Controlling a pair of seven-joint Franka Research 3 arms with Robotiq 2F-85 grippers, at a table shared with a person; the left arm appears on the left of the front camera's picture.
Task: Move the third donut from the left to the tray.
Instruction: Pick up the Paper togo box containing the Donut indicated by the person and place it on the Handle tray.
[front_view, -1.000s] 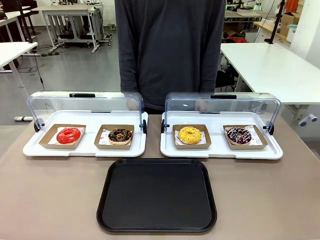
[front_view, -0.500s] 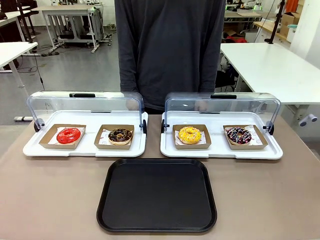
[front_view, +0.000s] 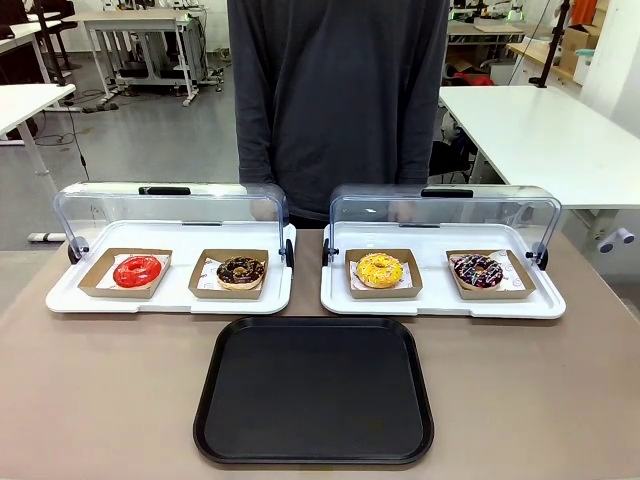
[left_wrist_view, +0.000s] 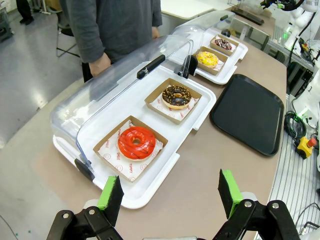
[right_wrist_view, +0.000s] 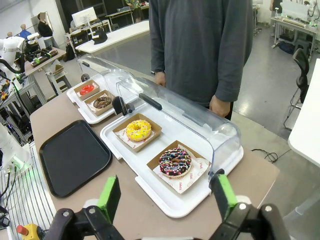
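Note:
The third donut from the left (front_view: 379, 269) has bright yellow glaze and sits on a brown cardboard holder in the right-hand white tray; it also appears as the yellow donut (right_wrist_view: 138, 129) and the yellow donut (left_wrist_view: 207, 58) in the wrist views. The black tray (front_view: 314, 389) lies bare at the table's near middle, seen again as the tray (right_wrist_view: 74, 155) and the tray (left_wrist_view: 248, 111). My left gripper (left_wrist_view: 170, 189) hovers open above the table's left end, short of the red donut (left_wrist_view: 136, 142). My right gripper (right_wrist_view: 166, 197) hovers open above the right end, short of a chocolate sprinkled donut (right_wrist_view: 175, 161).
Two white trays (front_view: 170, 296) (front_view: 442, 302) stand side by side with their clear domed lids (front_view: 170, 210) tilted back. A chocolate donut (front_view: 240, 270) sits beside the red one. A person in a dark top (front_view: 340, 100) stands at the far edge, hands behind the lids.

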